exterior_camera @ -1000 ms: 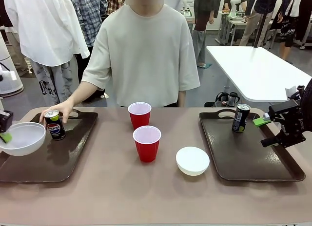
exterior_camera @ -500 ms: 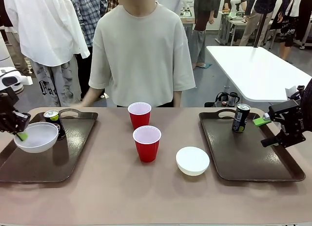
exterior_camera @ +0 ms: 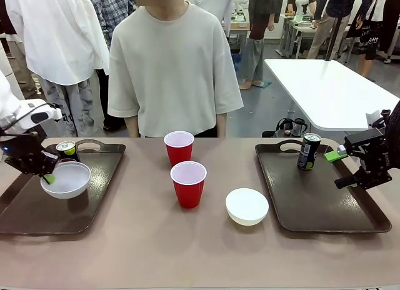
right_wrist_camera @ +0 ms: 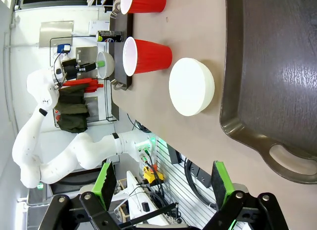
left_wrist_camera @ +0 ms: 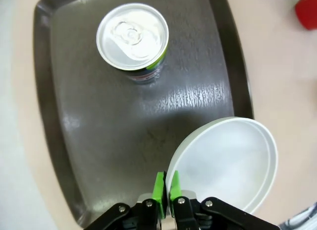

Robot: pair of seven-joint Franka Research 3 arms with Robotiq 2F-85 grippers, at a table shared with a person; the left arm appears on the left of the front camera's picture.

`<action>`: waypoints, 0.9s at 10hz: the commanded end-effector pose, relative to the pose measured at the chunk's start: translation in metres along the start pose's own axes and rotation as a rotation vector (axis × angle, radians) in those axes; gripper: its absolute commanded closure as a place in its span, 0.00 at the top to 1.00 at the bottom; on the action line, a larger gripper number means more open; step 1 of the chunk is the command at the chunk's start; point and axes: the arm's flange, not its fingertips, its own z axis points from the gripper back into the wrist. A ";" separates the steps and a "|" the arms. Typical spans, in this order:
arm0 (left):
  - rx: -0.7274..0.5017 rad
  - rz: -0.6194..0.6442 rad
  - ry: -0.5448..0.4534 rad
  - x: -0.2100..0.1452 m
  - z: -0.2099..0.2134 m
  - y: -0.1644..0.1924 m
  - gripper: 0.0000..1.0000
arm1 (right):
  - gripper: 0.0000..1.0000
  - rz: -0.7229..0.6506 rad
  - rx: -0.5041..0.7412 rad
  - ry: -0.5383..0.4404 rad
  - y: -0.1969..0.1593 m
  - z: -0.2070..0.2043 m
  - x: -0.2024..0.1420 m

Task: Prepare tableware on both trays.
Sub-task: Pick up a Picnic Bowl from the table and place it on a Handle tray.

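— White bowl first: where is it?
— Your left gripper pinches its rim, holding it tilted over the left tray, just beside the can at that tray's far end.
— And your right gripper?
— Fingers spread wide, nothing between them, at the outer edge of the right tray, near the other can.
— The rest?
— You'll find the far cup and the near cup on the table between the trays. The second bowl sits between the near cup and the right tray.
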 end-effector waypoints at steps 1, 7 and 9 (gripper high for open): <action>0.035 0.018 -0.017 -0.016 -0.030 -0.009 0.04 | 1.00 0.021 0.032 -0.013 -0.001 -0.002 0.003; 0.025 0.007 0.070 -0.011 -0.046 -0.010 0.64 | 1.00 0.021 0.032 -0.013 -0.001 -0.002 0.003; 0.036 -0.003 0.114 -0.011 -0.028 -0.009 0.27 | 1.00 0.021 0.032 -0.013 -0.001 -0.002 0.003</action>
